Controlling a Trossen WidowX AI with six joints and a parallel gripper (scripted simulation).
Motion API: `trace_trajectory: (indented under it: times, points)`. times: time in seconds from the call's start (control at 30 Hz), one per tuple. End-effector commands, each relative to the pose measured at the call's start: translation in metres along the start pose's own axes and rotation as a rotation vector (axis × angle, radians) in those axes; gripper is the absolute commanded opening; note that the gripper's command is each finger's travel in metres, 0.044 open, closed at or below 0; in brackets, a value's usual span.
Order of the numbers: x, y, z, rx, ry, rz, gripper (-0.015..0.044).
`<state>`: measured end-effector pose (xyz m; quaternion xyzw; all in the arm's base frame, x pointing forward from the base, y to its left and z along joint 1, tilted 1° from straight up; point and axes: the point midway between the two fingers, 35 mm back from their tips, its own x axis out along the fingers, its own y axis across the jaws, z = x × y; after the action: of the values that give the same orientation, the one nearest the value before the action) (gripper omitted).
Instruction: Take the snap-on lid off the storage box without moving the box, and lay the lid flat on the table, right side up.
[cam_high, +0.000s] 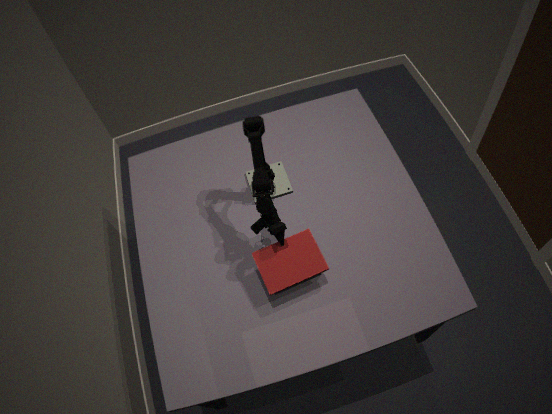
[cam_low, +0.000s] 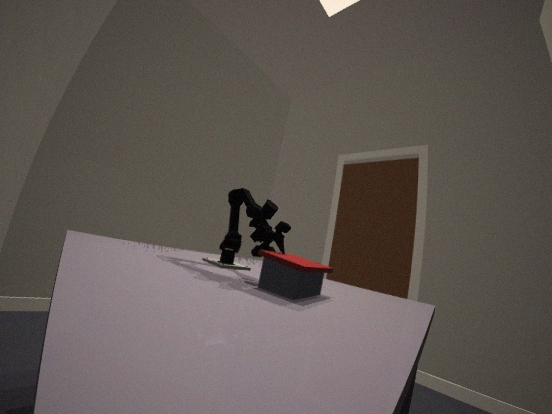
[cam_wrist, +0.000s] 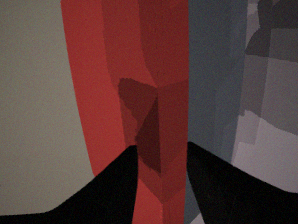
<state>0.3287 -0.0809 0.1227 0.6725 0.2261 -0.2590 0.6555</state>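
The red lid (cam_high: 292, 262) (cam_low: 300, 261) (cam_wrist: 87, 75) lies over the top of the grey-blue storage box (cam_low: 290, 285) (cam_wrist: 215, 100), red face up. Its rim overhangs the box. I cannot tell whether any edge of it stands slightly raised. My gripper (cam_high: 282, 244) (cam_low: 284, 253) (cam_wrist: 160, 150) is shut on the lid at the edge that faces the arm's base. In the wrist view one finger lies over the top face and the other at the lower side of the rim, beside the box wall. The box stands on the table; its inside is hidden.
The pale table (cam_high: 380, 250) (cam_low: 200, 325) carries the arm, whose light base plate (cam_high: 281, 179) (cam_low: 241, 267) stands behind the box. Shadows of the arm and box fall on the table top. The table's front edge lies beyond the box.
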Motion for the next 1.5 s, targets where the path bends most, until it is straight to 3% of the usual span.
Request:
trace_trajectory:
  times: [0.0,1.47]
  points:
    - [0.001,0.001,0.000,0.002,-0.001,0.000,0.0000]
    - [-0.024,0.047,0.000,0.004,-0.003,0.007,0.0000]
